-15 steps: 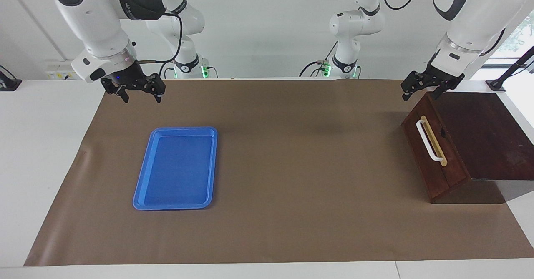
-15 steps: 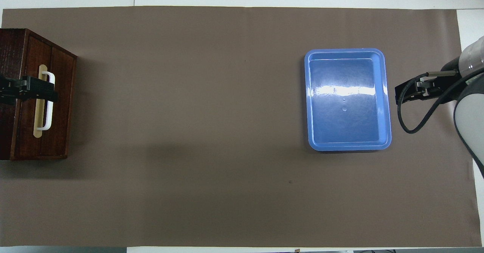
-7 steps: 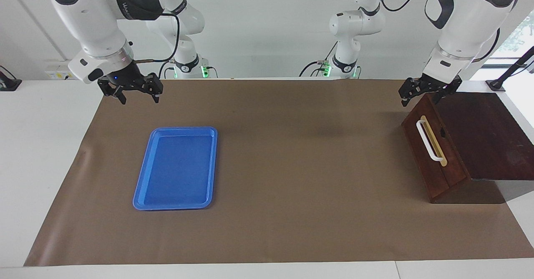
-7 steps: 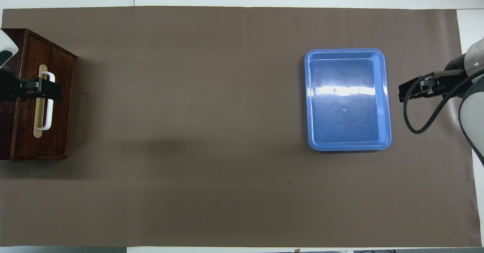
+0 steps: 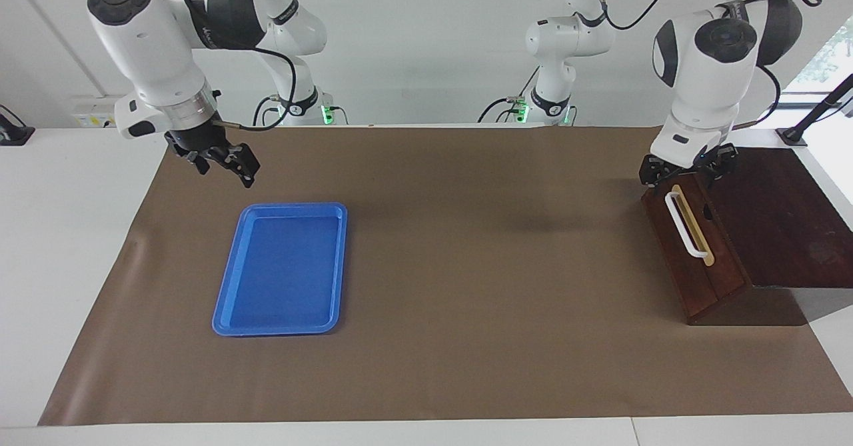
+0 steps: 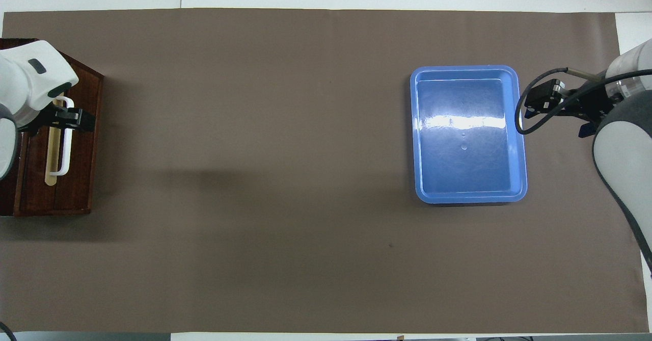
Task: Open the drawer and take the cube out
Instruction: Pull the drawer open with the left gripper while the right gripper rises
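Drawer shut, cube unseen; left hand at the handle's top end.

Going near to far from the robots: right hand (image 5: 220, 161) hangs over bare mat beside the blue tray (image 5: 280, 269), toward the right arm's end of the table (image 5: 66, 246); fingers look spread, nothing in them; prob. waiting there to take the cube. Left hand (image 5: 686, 169) sits over the box's upper edge, at the robot-side end of the white handle (image 5: 688, 226); its fingers are open; likely lining up a pull. Drawer (image 5: 693, 246) closed w/ its front facing table centre, so the cube is presumably inside, hidden. Brown mat (image 5: 493, 266) covers a white table; plain white wall, window at 1 edge.
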`<action>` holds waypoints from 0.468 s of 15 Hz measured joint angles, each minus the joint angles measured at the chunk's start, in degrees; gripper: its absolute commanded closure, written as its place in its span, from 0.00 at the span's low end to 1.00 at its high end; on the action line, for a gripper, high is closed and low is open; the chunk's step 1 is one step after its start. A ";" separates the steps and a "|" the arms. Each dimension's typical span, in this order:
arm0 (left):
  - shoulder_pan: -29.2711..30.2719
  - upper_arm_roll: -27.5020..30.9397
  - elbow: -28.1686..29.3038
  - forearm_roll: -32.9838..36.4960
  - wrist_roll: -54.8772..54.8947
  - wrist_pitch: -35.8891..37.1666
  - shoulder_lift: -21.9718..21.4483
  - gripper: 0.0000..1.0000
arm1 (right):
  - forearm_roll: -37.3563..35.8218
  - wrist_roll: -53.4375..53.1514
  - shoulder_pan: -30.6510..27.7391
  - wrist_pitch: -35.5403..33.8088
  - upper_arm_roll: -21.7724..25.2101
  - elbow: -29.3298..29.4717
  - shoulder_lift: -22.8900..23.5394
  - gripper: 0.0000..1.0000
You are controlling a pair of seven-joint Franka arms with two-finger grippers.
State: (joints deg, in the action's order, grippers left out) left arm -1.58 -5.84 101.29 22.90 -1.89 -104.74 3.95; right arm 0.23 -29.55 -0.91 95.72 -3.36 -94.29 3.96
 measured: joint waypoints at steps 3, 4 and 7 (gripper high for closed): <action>-2.49 -0.08 0.01 3.84 -3.71 -2.29 3.84 0.00 | 4.08 -13.07 0.02 1.20 -0.09 -0.19 1.81 0.00; -3.05 -0.14 0.01 4.85 -4.24 -2.55 4.80 0.00 | 4.82 -16.77 0.03 1.70 -0.11 -0.18 2.21 0.00; -3.43 -0.04 0.77 6.51 -4.53 -4.10 6.16 0.00 | 8.60 -27.06 0.67 2.25 -0.27 0.43 3.31 0.01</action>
State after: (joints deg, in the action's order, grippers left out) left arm -5.01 -5.88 102.06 29.41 -6.42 -108.83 10.11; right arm 8.83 -56.61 -0.23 97.97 -3.63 -93.86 7.27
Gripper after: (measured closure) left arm 0.000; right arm 0.000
